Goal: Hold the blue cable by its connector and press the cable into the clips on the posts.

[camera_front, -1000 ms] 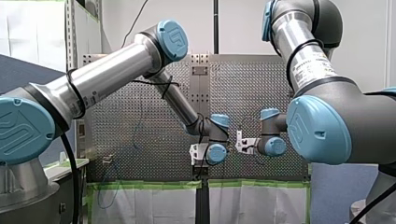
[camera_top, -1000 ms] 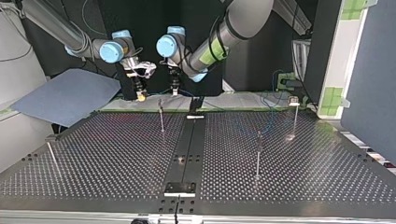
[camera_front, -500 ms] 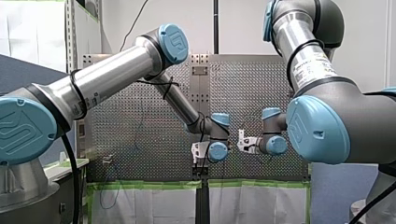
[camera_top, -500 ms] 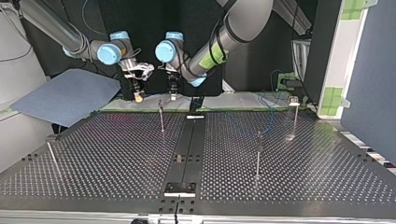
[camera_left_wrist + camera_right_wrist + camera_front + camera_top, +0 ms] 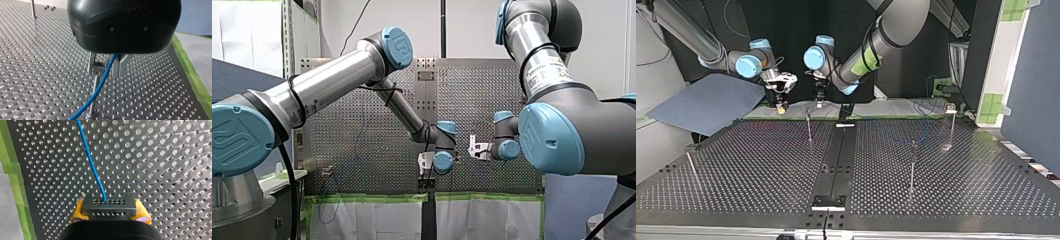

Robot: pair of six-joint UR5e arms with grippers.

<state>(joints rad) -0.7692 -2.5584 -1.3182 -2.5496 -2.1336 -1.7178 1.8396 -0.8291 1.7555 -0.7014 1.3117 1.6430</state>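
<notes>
In the right wrist view my right gripper (image 5: 109, 214) is shut on the black connector (image 5: 109, 206), its yellow pads (image 5: 78, 212) on either side. The blue cable (image 5: 91, 165) leaves the connector over the perforated table. The left wrist view has my left gripper (image 5: 106, 71), black with metal fingers (image 5: 120, 66), shut on the blue cable (image 5: 100, 86) just above a thin post (image 5: 93, 100); I cannot tell whether the cable sits in its clip. Across the table, my right gripper (image 5: 781, 106) and my left gripper (image 5: 819, 101) hang close together near the far post (image 5: 809, 125).
More thin posts stand on the perforated table (image 5: 761, 170): one (image 5: 912, 165) right of the middle, one with a clip (image 5: 951, 120) further back right, and one (image 5: 691, 167) near the left edge. A dark rail (image 5: 836, 160) runs down the middle. Green tape (image 5: 13, 167) marks the table's edge.
My right gripper has shifted with the connector toward the top view's left and a little lower. My left gripper has barely moved, staying by the far post.
</notes>
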